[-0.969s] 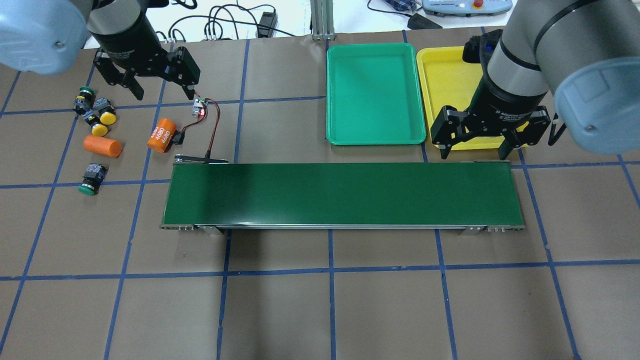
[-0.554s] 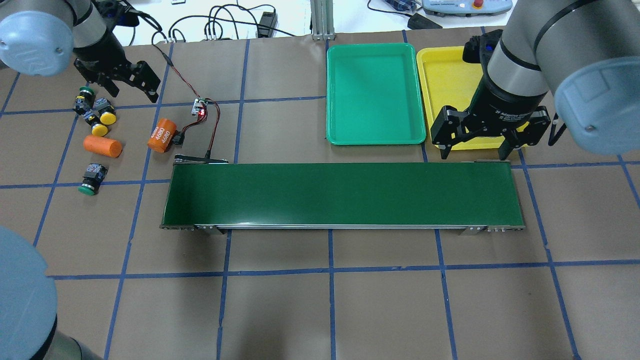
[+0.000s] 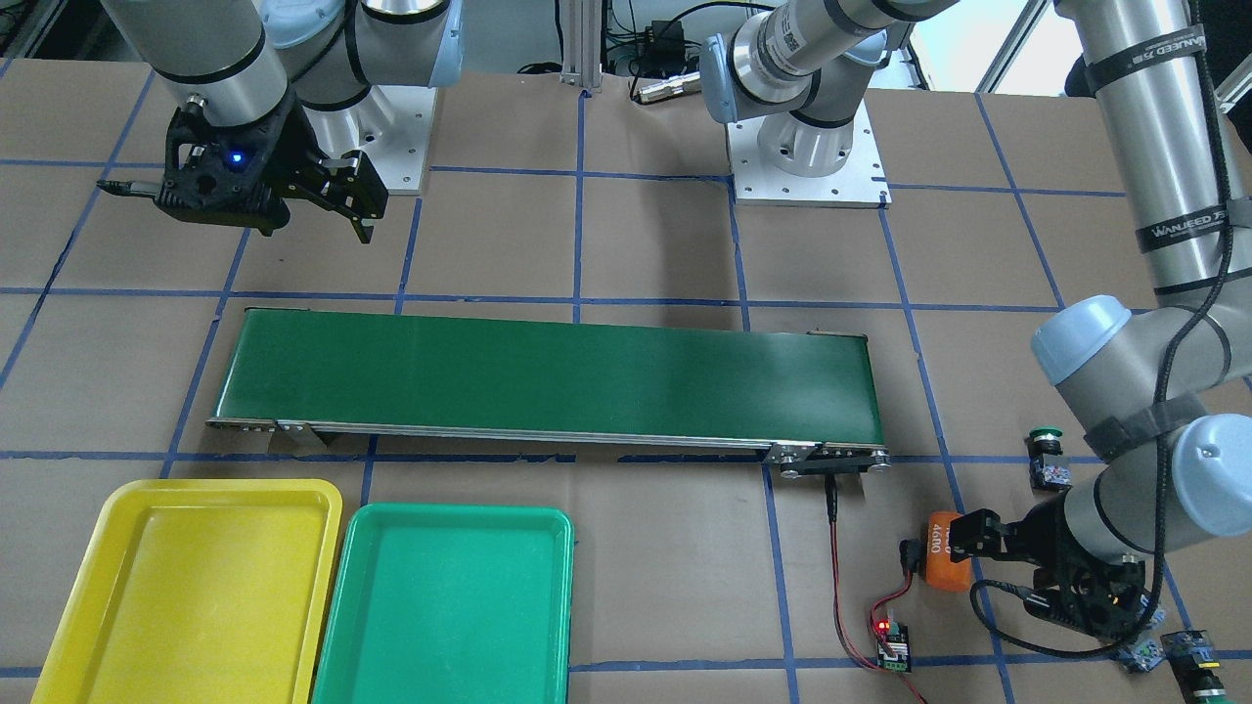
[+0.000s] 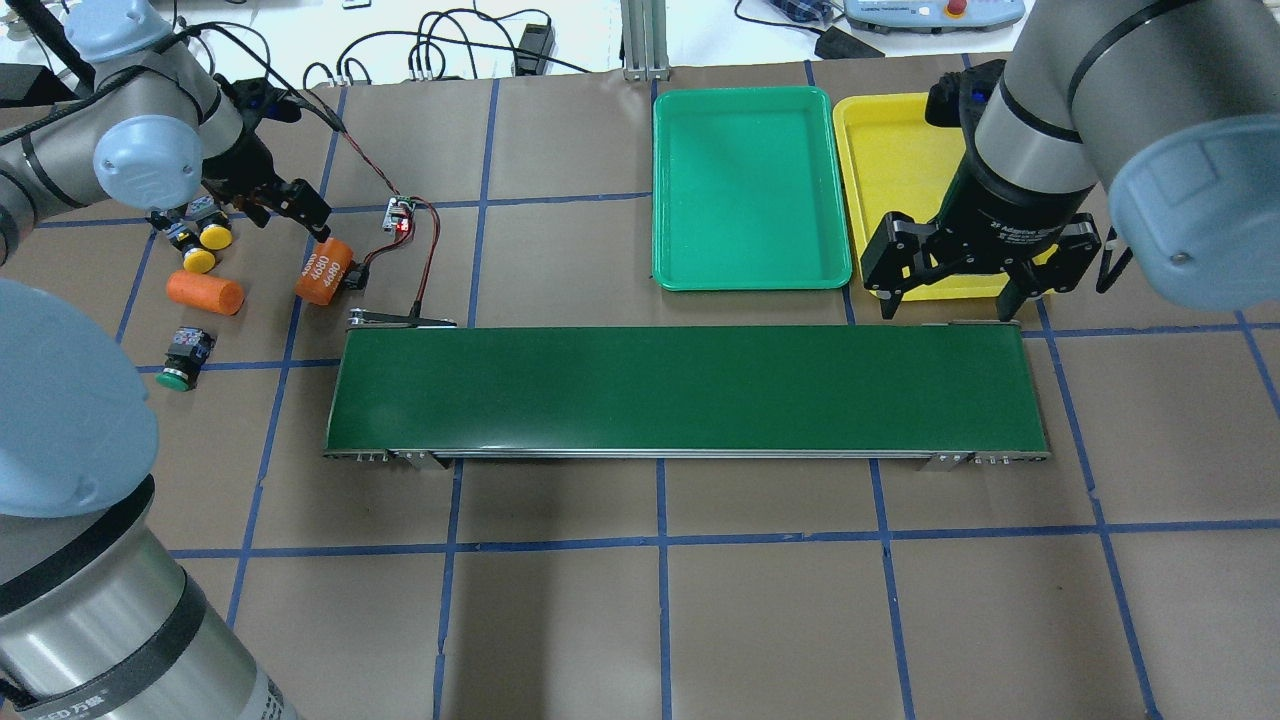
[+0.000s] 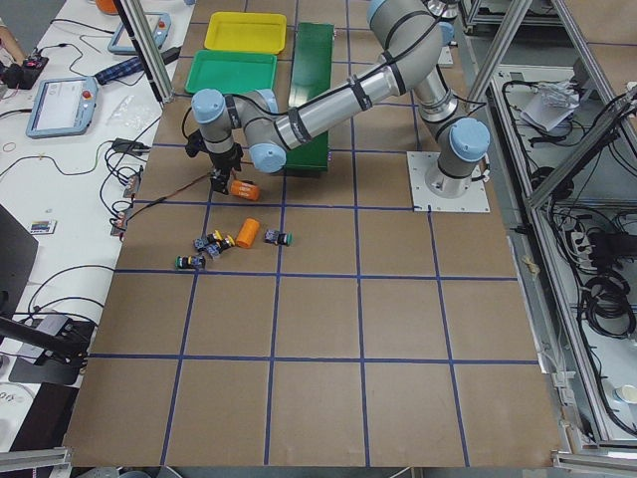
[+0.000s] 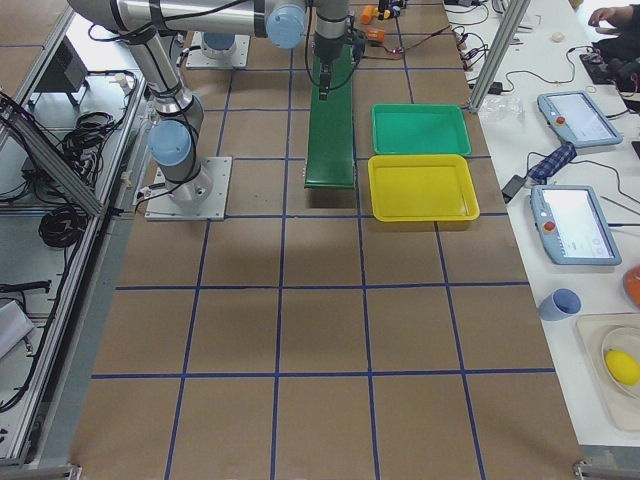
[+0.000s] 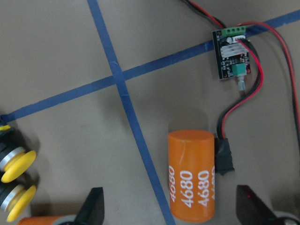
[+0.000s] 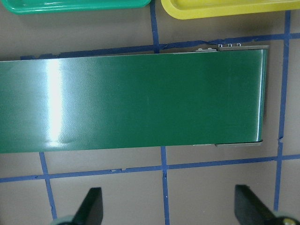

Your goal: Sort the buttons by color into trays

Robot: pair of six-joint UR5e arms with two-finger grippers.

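Two yellow-capped buttons (image 4: 207,247) lie at the table's left, also at the left edge of the left wrist view (image 7: 18,165). One green-capped button (image 4: 180,362) lies nearer me. The other green one is mostly hidden under my left arm. My left gripper (image 4: 268,210) is open and empty, low over the table between the yellow buttons and the "4680" cylinder (image 7: 190,178). The green tray (image 4: 750,190) and the yellow tray (image 4: 890,160) stand empty at the far right. My right gripper (image 4: 950,300) is open and empty, high above the right part of the green belt.
The long dark green conveyor belt (image 4: 685,390) runs across the middle. A plain orange cylinder (image 4: 205,292) lies next to the yellow buttons. A small control board (image 4: 400,213) with red and black wires sits just past the "4680" cylinder (image 4: 325,270).
My left arm has swung in and lowered, bringing its gripper down between the yellow buttons and the "4680" cylinder and covering the far green button. The right arm has not moved.
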